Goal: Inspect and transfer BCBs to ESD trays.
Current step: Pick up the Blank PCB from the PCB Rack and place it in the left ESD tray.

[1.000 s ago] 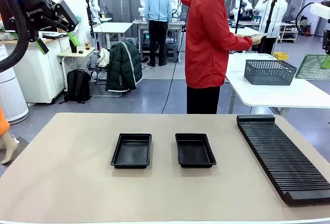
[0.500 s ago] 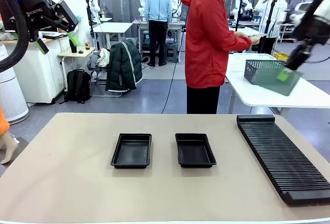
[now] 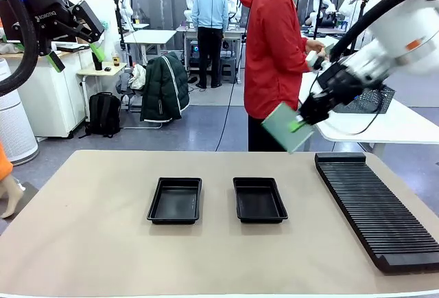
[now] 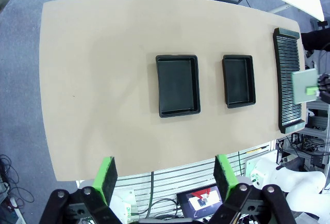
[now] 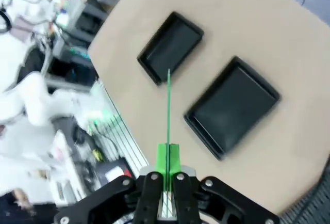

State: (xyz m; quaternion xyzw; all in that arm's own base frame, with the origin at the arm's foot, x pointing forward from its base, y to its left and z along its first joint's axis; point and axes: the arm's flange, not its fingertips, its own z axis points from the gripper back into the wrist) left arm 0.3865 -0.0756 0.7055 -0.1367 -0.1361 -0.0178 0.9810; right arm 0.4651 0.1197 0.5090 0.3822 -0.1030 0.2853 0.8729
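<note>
A green BCB [image 3: 285,128] hangs tilted in the air above the table's far right part, with my right gripper [image 3: 300,123] shut on its edge. In the right wrist view that BCB [image 5: 168,110] shows edge-on between the shut fingers of the right gripper [image 5: 168,162], over the two ESD trays [image 5: 170,47] [image 5: 232,106]. Both black ESD trays [image 3: 175,200] [image 3: 258,199] lie empty side by side mid-table. My left gripper [image 3: 77,56] is raised high at the far left, open and holding nothing. From the left wrist, the open left gripper [image 4: 166,177] looks down on both trays [image 4: 178,85] [image 4: 238,80] and the BCB [image 4: 304,84].
A long black slotted rack [image 3: 374,209] lies along the table's right side. A person in a red jacket [image 3: 274,51] stands at the far edge, turned toward a white side table [image 3: 384,126] carrying a grey mesh basket [image 3: 370,100].
My right arm has swung in from the right edge toward the table's middle, carrying the BCB down and leftward. The left arm has not moved.
</note>
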